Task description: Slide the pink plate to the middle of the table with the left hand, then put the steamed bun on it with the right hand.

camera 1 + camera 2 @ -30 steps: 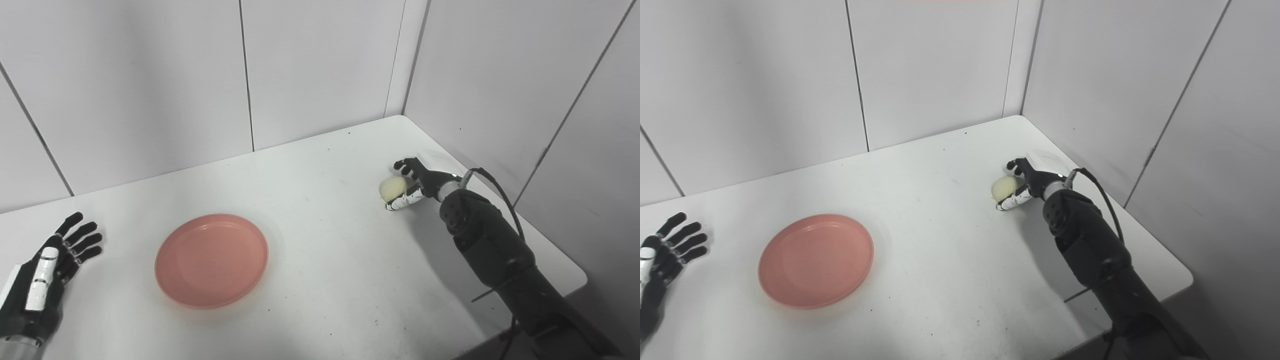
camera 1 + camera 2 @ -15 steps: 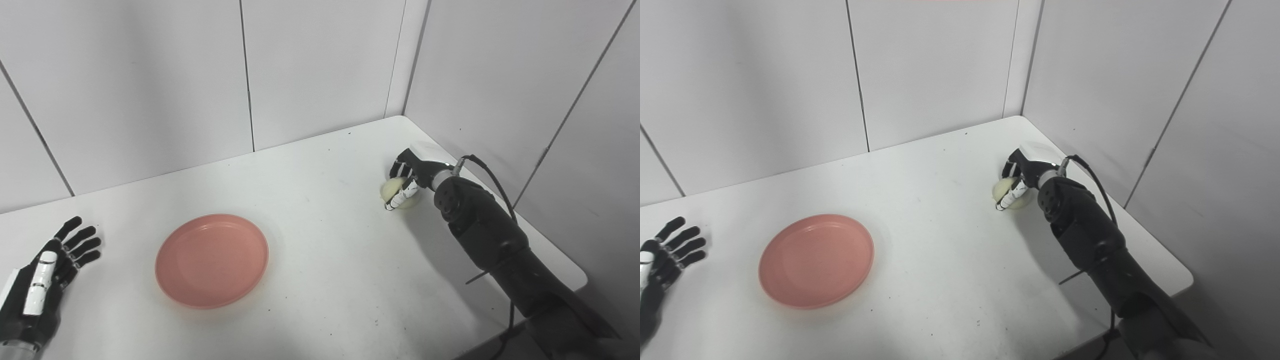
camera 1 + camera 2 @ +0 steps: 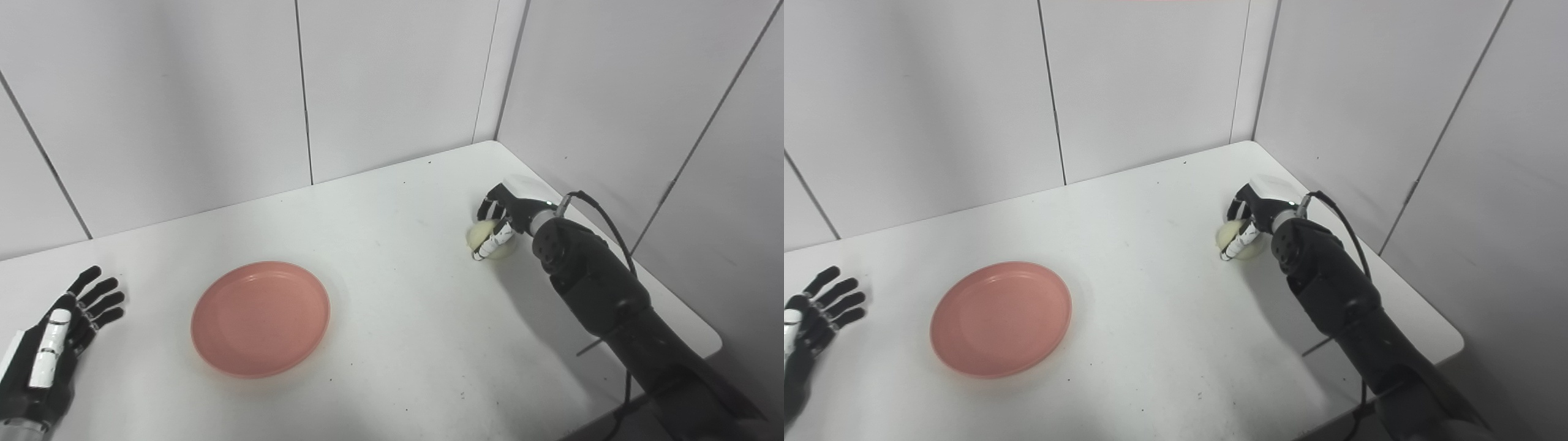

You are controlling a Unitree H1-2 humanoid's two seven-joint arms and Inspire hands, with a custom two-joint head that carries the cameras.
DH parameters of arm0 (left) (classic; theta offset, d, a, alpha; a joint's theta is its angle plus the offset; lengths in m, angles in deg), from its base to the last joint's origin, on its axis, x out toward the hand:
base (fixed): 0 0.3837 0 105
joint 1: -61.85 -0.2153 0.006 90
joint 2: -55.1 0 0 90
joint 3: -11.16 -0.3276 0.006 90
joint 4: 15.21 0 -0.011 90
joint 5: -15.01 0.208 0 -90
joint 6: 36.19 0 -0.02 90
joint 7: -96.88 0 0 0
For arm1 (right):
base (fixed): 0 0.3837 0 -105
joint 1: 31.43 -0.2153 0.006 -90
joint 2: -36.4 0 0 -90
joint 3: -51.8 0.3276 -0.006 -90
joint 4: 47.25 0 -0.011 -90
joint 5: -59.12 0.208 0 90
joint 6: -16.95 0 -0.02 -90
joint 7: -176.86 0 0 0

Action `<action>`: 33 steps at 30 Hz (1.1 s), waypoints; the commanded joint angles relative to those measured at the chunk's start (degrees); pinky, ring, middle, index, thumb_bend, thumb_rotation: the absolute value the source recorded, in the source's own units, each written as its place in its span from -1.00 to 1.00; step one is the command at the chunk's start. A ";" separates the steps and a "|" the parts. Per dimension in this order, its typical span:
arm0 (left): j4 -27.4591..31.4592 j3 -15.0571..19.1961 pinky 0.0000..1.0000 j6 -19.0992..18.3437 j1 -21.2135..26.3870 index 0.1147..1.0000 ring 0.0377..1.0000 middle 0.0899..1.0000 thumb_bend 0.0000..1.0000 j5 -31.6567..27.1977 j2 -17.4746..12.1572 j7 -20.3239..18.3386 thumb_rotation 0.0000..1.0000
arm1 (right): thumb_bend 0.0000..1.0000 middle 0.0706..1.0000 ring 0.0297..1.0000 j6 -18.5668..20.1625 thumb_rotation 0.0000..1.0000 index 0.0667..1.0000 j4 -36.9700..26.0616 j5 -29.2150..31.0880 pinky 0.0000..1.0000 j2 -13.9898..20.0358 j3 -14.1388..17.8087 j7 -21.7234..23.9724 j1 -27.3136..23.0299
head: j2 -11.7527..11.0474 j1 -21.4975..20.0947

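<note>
My right robot hand (image 3: 499, 214) is curled over the steamed bun (image 3: 490, 239) near the table (image 3: 392, 343) far-right corner. Bun looks soft, light, squashable; cup its sides gently. Left robot hand (image 3: 61, 318) spread, idle. Pink plate (image 3: 260, 318) sits left of centre.

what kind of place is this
Probably a robot test booth, not a kitchen: a bare white table set in a corner of plain white wall panels, holding only a pink plate and a steamed bun.

Place: lab test cell
Walls: plain white panels (image 3: 392, 92) enclosing a corner
Surface: bare white counter (image 3: 392, 343), lightly speckled
</note>
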 commanded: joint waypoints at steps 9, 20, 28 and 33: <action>-3.49 -1.98 0.63 -0.62 -9.91 0.74 0.67 0.71 0.19 2.06 4.04 2.15 0.85 | 0.04 -0.23 -0.17 0.64 -1.00 0.01 -16.29 -5.58 -0.30 0.60 2.12 5.73 -5.37 | -0.39 3.83; 2.30 -3.63 0.69 -5.28 -11.07 0.78 0.73 0.76 0.10 4.64 7.65 5.73 0.92 | 0.03 -0.18 -0.16 -0.07 -1.00 0.03 -20.47 -5.55 -0.27 -3.02 -2.00 9.35 -10.06 | -0.21 14.48; 5.41 -5.36 0.75 -7.20 -11.41 0.84 0.79 0.82 0.03 7.12 10.23 7.99 1.00 | 0.03 -0.18 -0.17 -2.87 -1.00 0.03 -19.05 -4.88 -0.26 -5.88 -6.84 9.04 -12.70 | 0.22 21.89; 6.02 -6.56 0.78 -8.32 -11.07 0.86 0.81 0.83 0.04 8.76 11.44 9.70 1.00 | 0.03 -0.21 -0.18 -6.28 -1.00 0.03 -16.67 -2.54 -0.28 -7.98 -9.13 8.77 -14.33 | 0.24 24.98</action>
